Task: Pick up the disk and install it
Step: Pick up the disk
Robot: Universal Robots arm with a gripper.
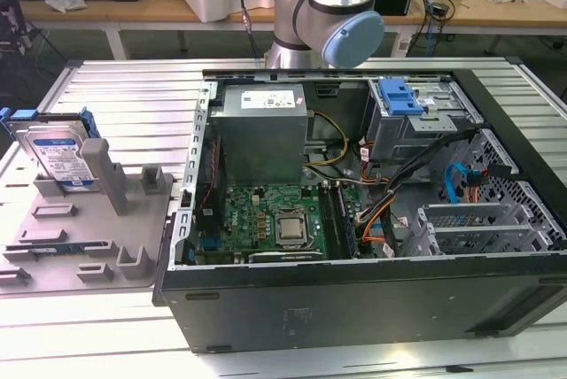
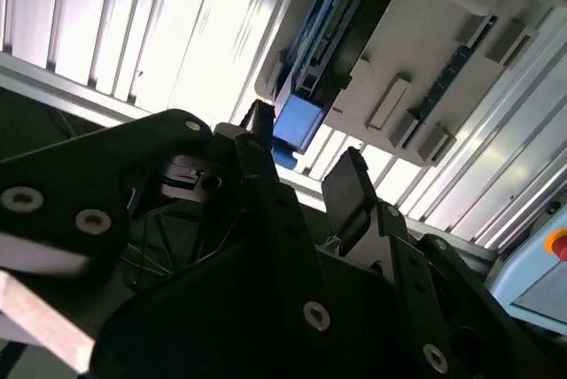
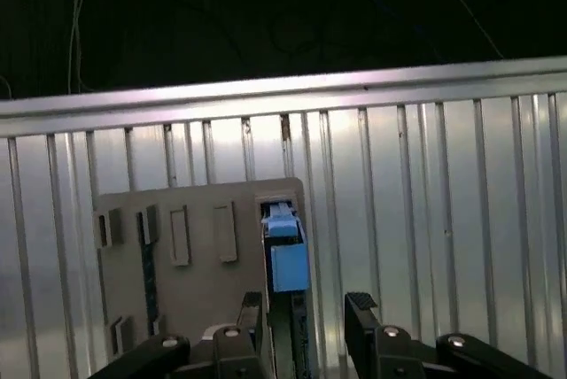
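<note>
The gripper [image 3: 306,313] is partly open and holds nothing; in both wrist views its two black fingers [image 2: 350,180] stand well apart with only air between them. The disk [image 3: 285,246] lies ahead of the fingertips, roughly in line with the gap and a little nearer one finger, and is not touching either. It stands on edge in a slot of a grey holder [image 3: 195,255], its blue bracket [image 2: 297,122] at the end facing the gripper. In the exterior view the disk [image 1: 62,153] leans upright in that holder [image 1: 89,228] with its label showing. The holder sits on a ribbed metal table [image 1: 115,87], beside an open computer case [image 1: 354,299]. Part of the arm [image 1: 341,7] rises behind the case.
</note>
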